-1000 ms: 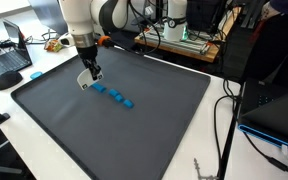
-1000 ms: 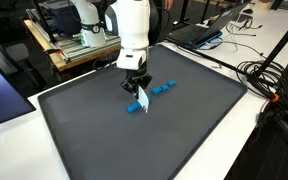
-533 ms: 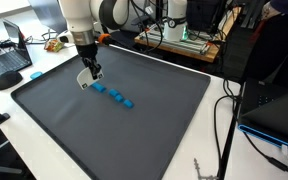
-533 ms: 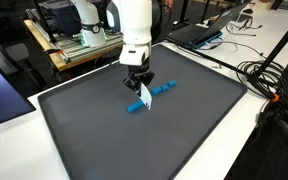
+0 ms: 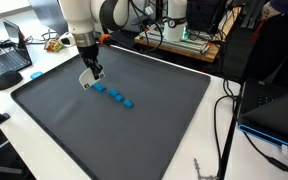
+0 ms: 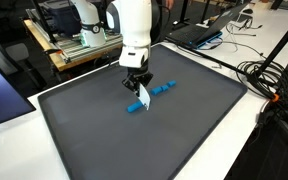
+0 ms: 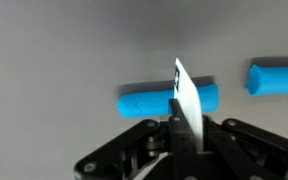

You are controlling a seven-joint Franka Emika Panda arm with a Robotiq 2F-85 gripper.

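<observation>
Thin white card (image 7: pixel 189 100) standing on edge, clamped between the fingers of the tool (image 7: pixel 174 140) and rising out of them in the wrist view. Directly behind the card, a blue block (image 7: pixel 144 101) lying flat on the dark mat (image 7: pixel 64 50). Card crossing over the middle of this block; contact between the two not possible to tell. A second blue block (image 7: pixel 276 78) near by at the right edge, apart from it. In an exterior view, tool (image 6: pixel 139 88) pointing straight down, low over one end of a short row of blue blocks (image 6: pixel 162 89). Mat covering most of the white worktop (image 6: pixel 14 140). Cables (image 6: pixel 269 75) lying beside the mat.
</observation>
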